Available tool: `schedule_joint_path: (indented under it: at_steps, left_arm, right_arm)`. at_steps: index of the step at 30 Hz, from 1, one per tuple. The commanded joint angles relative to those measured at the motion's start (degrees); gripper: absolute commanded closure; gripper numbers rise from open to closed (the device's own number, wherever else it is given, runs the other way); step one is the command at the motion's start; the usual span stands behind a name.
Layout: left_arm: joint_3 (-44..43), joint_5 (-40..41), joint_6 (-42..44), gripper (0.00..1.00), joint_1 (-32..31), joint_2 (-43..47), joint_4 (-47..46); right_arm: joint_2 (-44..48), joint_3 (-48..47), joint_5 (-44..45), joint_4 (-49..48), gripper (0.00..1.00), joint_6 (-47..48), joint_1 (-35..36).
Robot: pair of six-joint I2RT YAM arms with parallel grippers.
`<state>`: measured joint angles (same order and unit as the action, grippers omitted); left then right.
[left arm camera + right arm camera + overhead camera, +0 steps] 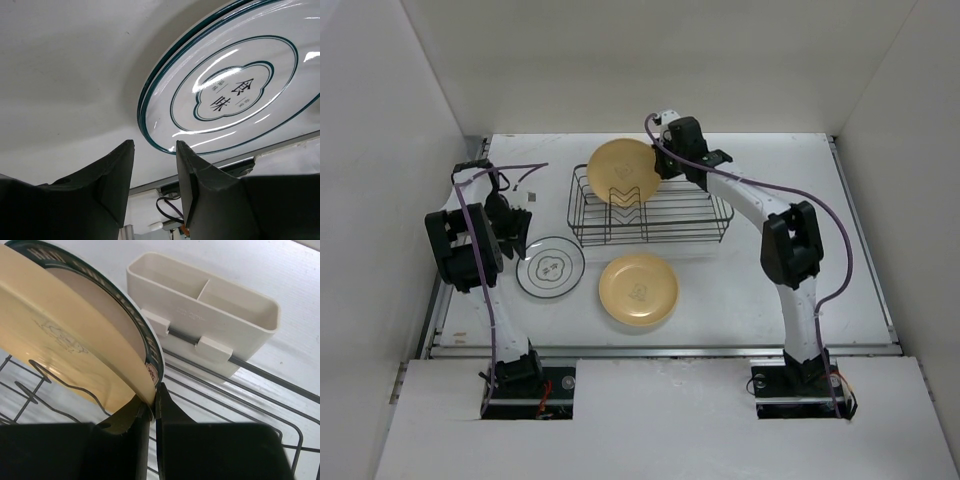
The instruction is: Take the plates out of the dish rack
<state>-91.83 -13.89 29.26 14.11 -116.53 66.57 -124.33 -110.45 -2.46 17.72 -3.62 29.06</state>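
The dark wire dish rack [665, 220] stands mid-table. A yellow-orange plate [623, 172] stands tilted at its far left end. My right gripper [660, 166] is shut on that plate's rim [75, 340], as the right wrist view shows [152, 400]. A plate with a dark green lettered rim [142, 340] leans against its back; whether it is also pinched I cannot tell. A second yellow plate [638, 289] and a white plate with a dark line drawing [551, 266] lie flat on the table. My left gripper [520, 228] is open and empty just left of the white plate [225, 90].
A cream plastic caddy [205, 315] hangs on the rack's wire edge [260, 372], close to my right fingers. White walls enclose the table on the left, right and back. The metal front rail [660, 350] runs below the plates.
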Motion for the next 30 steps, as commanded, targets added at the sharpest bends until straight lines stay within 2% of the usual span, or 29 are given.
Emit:
schedule_joint_path:
  at_steps: [1, 6, 10, 16, 22, 24, 30]
  left_arm:
    - [-0.36, -0.17, -0.16, 0.64, 0.31, 2.44, 1.02]
    - [-5.10, -3.68, -0.78, 0.62, -0.30, 3.50, 2.51]
    - [-12.48, -5.01, -1.31, 0.61, -2.24, 4.12, 4.88]
    - [-28.29, -10.89, -2.62, 0.52, -9.09, 2.36, 7.96]
    - [-30.07, -10.90, -3.32, 0.52, -17.17, 0.17, 6.39]
    - [-30.07, -10.11, -5.33, 0.52, -17.79, -0.53, 4.46]
    - [-29.55, -1.23, -9.39, 0.52, -17.80, -0.02, -1.34]
  right_arm:
    - [8.05, -1.08, 2.01, -8.49, 1.00, -3.59, 0.91]
    - [11.73, -1.61, 3.86, -7.87, 1.00, -4.64, 0.91]
    - [15.61, -1.00, 5.10, -7.87, 1.00, -7.63, 0.91]
    - [15.36, 0.15, 10.54, -7.87, 1.00, -5.72, 0.91]
    - [10.61, -1.78, 9.67, -9.19, 1.00, 2.73, 0.91]
    - [8.68, -2.57, 9.67, -9.19, 1.00, 5.79, 0.91]
    - [6.38, -3.10, 11.25, -9.71, 1.00, 10.64, 0.91]
